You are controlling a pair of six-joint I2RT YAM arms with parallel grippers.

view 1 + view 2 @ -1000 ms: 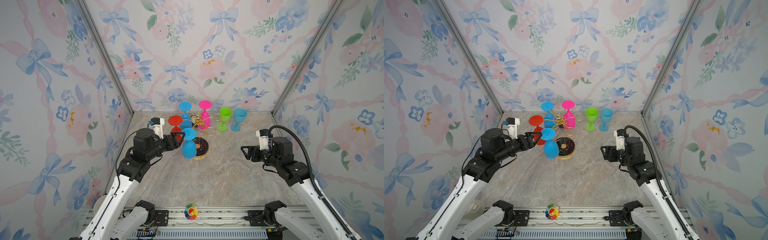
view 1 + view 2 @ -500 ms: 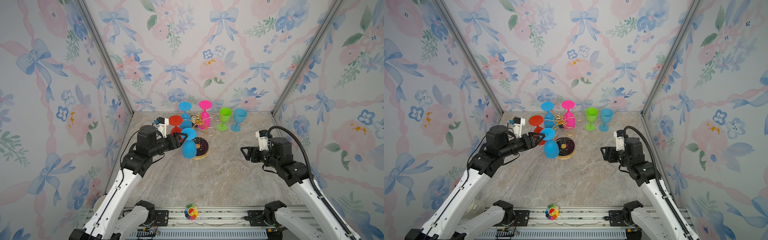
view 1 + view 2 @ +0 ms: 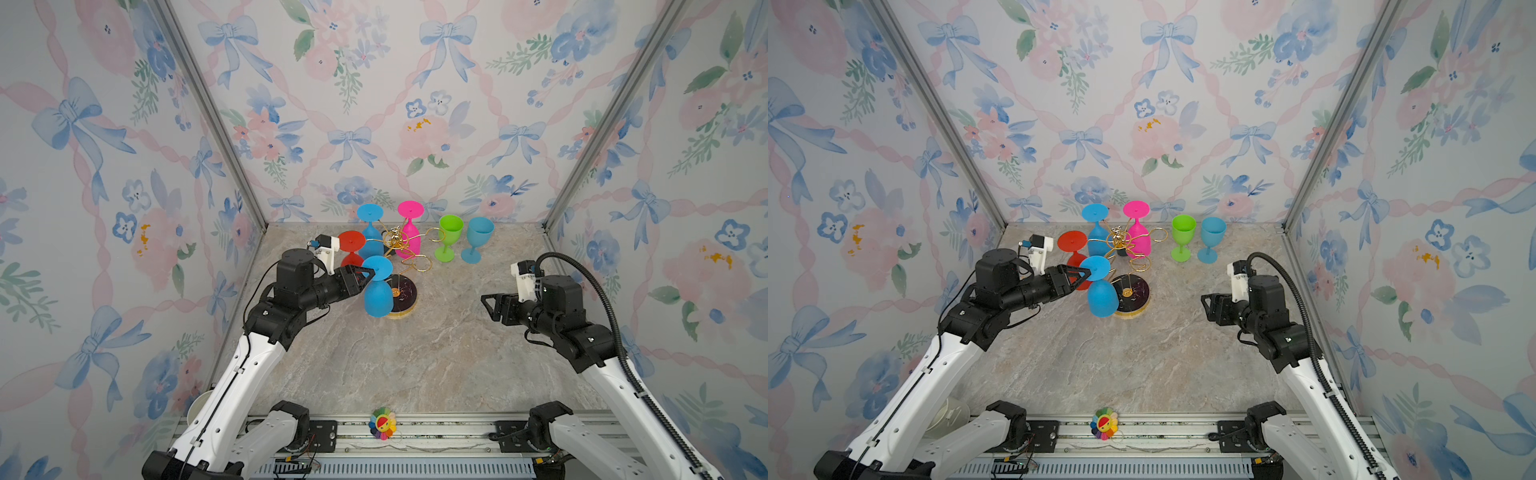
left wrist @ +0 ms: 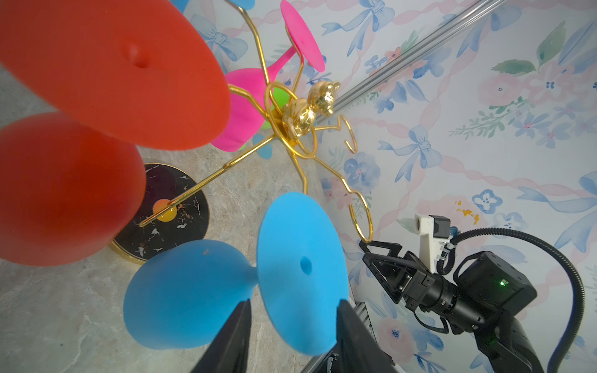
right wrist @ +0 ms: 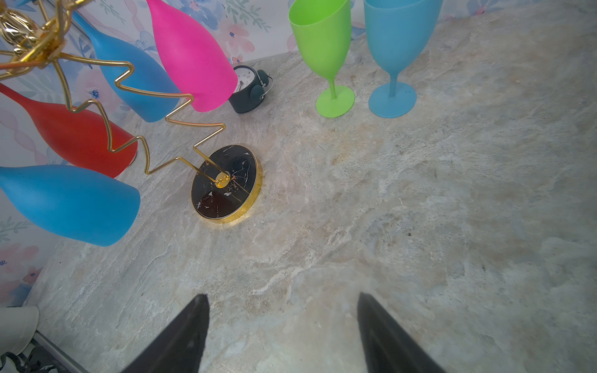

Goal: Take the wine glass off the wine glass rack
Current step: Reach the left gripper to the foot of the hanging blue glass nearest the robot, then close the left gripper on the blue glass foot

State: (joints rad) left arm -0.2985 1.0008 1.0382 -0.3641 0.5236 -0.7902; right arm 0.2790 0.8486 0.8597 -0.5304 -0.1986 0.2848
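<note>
Wine glass (image 3: 377, 293), blue, hangs bowl-down off front arm of wine glass rack (image 3: 395, 237), mid-table toward back wall. Left gripper (image 4: 292, 303) straddles its foot, jaws either side; whether clamped, cannot tell. Right gripper (image 5: 282, 295) well apart, jaws spread wide over bare table (image 3: 415, 361).

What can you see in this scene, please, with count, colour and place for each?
wine glass rack: 1, gold wire on black base, back centre of table.
hanging glasses: 4, upside down on rack: near blue glass, red glass, far blue glass, pink glass.
standing glasses: 2, upright right of rack: green glass, standing blue glass.
alarm clock: 1, dark, behind rack.
flower toy: 1, rainbow, front rail.
white container: 1, beyond table's front-left corner.
table: 1, beige marble.
left gripper: 1, black, astride near blue glass's foot.
right gripper: 1, black, open, empty, above bare table.
</note>
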